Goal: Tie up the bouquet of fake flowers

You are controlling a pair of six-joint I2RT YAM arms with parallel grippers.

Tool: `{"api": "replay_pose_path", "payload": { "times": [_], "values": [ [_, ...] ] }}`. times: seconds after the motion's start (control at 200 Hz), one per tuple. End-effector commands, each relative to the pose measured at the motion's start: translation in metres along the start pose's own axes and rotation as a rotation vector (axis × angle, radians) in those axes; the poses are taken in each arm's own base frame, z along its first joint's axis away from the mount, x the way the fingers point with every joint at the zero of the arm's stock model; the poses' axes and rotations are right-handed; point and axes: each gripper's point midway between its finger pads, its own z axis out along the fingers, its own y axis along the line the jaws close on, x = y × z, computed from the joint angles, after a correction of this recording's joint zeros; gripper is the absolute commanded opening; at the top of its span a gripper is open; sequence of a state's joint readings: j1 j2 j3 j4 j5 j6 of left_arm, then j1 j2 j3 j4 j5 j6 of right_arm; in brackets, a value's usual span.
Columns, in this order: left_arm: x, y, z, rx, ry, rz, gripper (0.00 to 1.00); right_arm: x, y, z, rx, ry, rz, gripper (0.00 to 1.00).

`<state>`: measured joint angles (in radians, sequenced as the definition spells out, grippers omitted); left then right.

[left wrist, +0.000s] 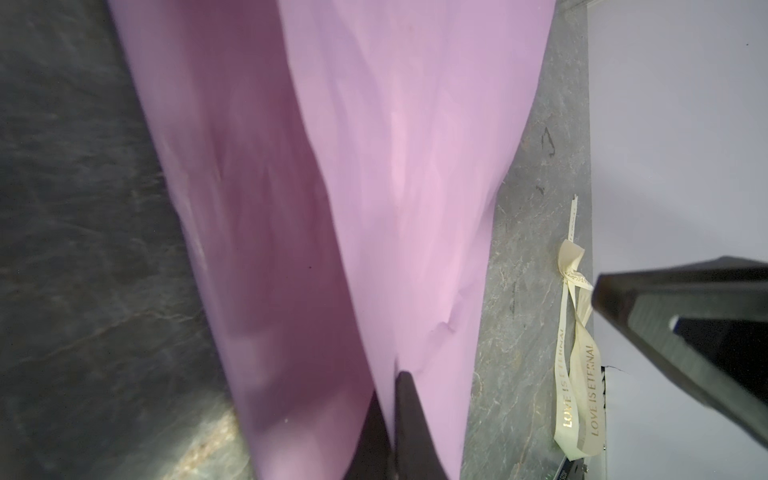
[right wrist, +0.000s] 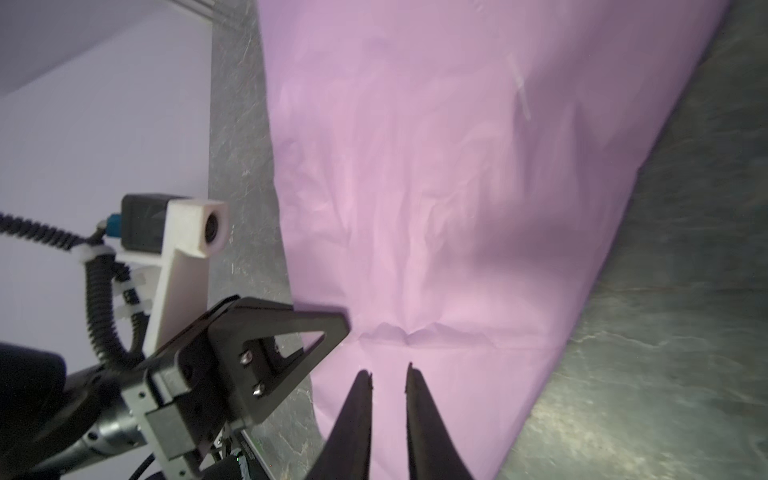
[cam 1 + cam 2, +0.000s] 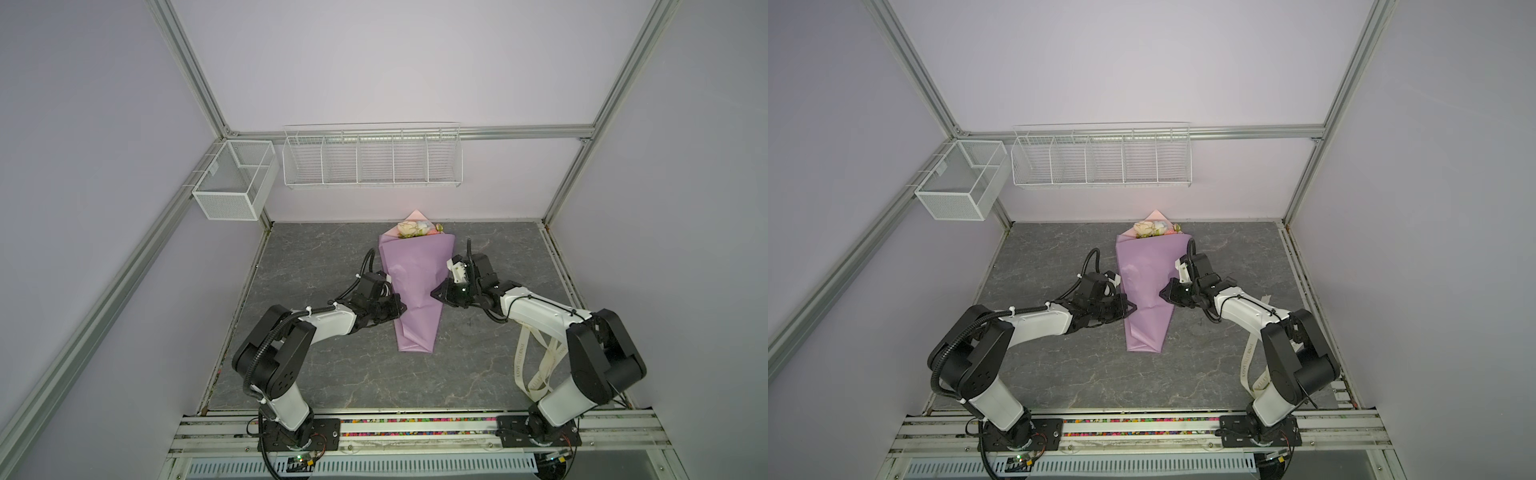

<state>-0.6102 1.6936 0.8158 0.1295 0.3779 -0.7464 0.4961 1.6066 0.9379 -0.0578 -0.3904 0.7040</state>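
The bouquet of fake flowers (image 3: 417,229) (image 3: 1154,228) lies at mid-table, wrapped in a cone of lilac wrapping paper (image 3: 415,282) (image 3: 1146,291); only the cream and pink blooms show at the far end, the stems are hidden. My left gripper (image 3: 398,309) (image 1: 392,386) is shut on the paper's left edge, a fold pinched between its fingers. My right gripper (image 3: 435,293) (image 2: 388,370) is at the paper's right edge, its fingers a narrow gap apart over the paper (image 2: 457,166), holding nothing. A cream lettered ribbon (image 3: 536,365) (image 1: 577,374) lies under the right arm.
A white mesh basket (image 3: 232,183) hangs on the left frame and a white wire rack (image 3: 372,160) on the back wall. Walls and aluminium posts close in the grey marbled table (image 3: 316,257). The left gripper's body (image 2: 282,332) shows close to the right fingers.
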Motion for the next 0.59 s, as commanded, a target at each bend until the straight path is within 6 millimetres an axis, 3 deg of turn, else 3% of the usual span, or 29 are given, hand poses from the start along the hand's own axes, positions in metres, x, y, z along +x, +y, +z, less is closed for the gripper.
{"api": "replay_pose_path", "payload": {
  "times": [0.0,0.155,0.335,0.44,0.555,0.59],
  "values": [
    [0.001,0.004,0.002,0.004,0.018,0.007,0.03,0.035,0.008,0.010,-0.075,0.072,-0.003,0.17],
    [0.005,0.006,0.006,0.000,0.040,0.004,0.04,0.077,0.012,0.026,-0.079,0.167,-0.027,0.16],
    [0.011,0.009,0.005,0.009,0.051,-0.017,0.07,0.105,0.006,0.035,-0.075,0.219,-0.027,0.15],
    [0.015,0.008,0.002,0.018,0.058,-0.026,0.16,0.114,0.002,0.040,-0.066,0.241,-0.026,0.15],
    [0.020,0.004,-0.006,0.035,0.061,-0.034,0.35,0.117,0.001,0.042,-0.066,0.252,-0.023,0.15],
    [0.022,0.003,-0.009,0.044,0.062,-0.040,0.37,0.117,0.001,0.042,-0.065,0.253,-0.022,0.15]
  ]
}}
